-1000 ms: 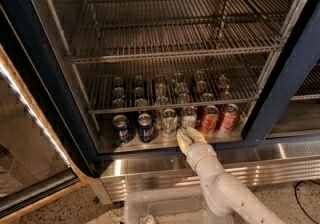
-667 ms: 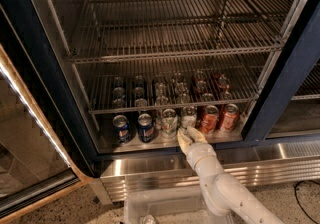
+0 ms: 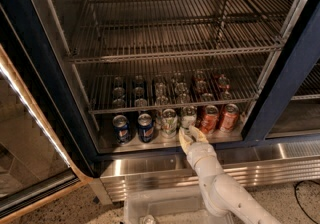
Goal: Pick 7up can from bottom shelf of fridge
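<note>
The fridge (image 3: 40, 93) stands open, with a dark blue frame and grey wire racks. On its bottom shelf (image 3: 220, 137), a shiny steel floor, cans stand in a front row: two blue cans (image 3: 121, 128), two pale white-and-green 7up cans (image 3: 169, 122) (image 3: 188, 116), and two orange-red cans (image 3: 209, 118). More cans stand in rows behind them. My gripper (image 3: 188, 134) is at the front edge of the shelf, right below the right-hand 7up can, on a pale arm that comes up from the lower right.
The glass door (image 3: 25, 153) hangs open at the left. The ribbed stainless base (image 3: 260, 168) runs below the shelf. A wire rack (image 3: 170, 103) sits low over the cans. A pale tray on my base (image 3: 155, 208) is at the bottom. A black cable (image 3: 305, 193) lies at the right.
</note>
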`<action>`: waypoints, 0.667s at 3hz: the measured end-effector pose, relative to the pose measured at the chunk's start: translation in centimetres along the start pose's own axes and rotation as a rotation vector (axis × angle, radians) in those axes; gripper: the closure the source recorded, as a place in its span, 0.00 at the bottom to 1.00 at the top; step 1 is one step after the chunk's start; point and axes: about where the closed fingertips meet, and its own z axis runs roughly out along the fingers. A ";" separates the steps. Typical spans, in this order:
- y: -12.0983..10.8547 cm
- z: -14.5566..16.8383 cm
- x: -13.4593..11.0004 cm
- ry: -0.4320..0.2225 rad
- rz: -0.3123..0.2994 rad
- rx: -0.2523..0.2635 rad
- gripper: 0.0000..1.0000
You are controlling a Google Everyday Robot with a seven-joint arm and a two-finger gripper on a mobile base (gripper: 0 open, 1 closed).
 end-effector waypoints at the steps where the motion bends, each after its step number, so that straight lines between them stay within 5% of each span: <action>1: 0.0 -0.4 -0.4 -0.003 0.033 -0.023 0.60; 2: 0.0 -0.4 -0.4 -0.003 0.033 -0.023 0.57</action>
